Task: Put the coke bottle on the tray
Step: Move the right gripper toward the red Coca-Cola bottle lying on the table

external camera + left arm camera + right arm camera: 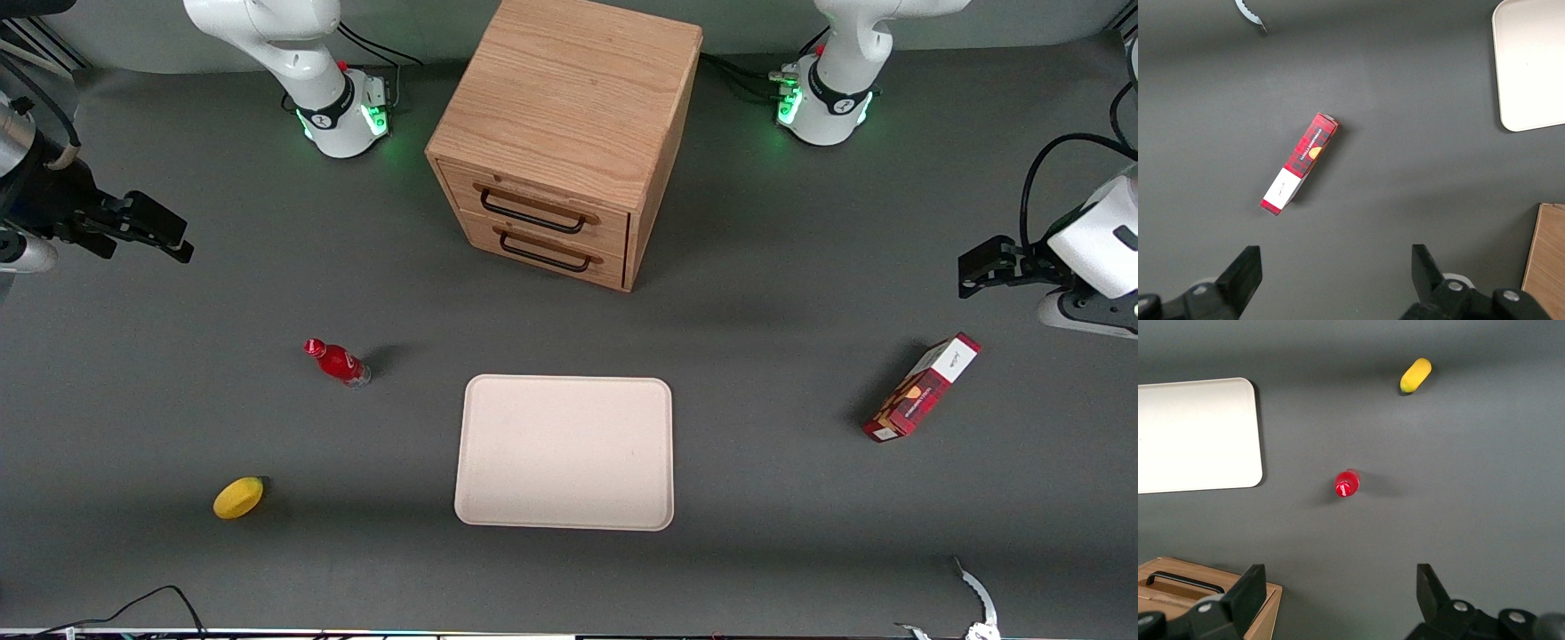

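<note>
Your gripper point(1335, 600) hangs wide open above the upright coke bottle point(338, 363) — glossy red; smooth cream tray point(564, 452) lies mid-frame, apart.

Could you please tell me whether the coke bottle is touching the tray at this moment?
Apart. The front view shows bare table between the coke bottle and the tray; the gripper hangs open, away from both.

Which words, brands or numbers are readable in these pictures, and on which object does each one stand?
None reads clearly.
Coke bottle: white script on label, too small to read.
Red carton: small print on its white and plaid parts, blurred.
Tray, lemon, drawer cabinet: no text.
The gripper hangs open, high above the table.
</note>
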Controlling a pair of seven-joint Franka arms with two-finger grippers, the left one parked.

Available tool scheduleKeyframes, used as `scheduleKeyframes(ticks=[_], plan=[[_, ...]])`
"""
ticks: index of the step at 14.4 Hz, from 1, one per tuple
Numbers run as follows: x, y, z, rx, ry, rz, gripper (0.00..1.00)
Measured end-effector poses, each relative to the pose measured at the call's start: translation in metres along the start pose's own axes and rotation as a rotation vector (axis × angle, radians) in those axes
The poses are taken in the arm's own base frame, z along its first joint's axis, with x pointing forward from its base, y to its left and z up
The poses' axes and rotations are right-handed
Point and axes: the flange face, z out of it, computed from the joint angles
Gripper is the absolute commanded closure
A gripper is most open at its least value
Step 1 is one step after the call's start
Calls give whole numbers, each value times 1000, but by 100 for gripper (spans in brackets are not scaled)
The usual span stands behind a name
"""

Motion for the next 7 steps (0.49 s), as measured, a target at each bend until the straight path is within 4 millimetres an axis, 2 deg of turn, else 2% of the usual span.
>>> scheduleKeyframes(ticks=[7], plan=[[7,-1,22,-6,-63,-2,0]])
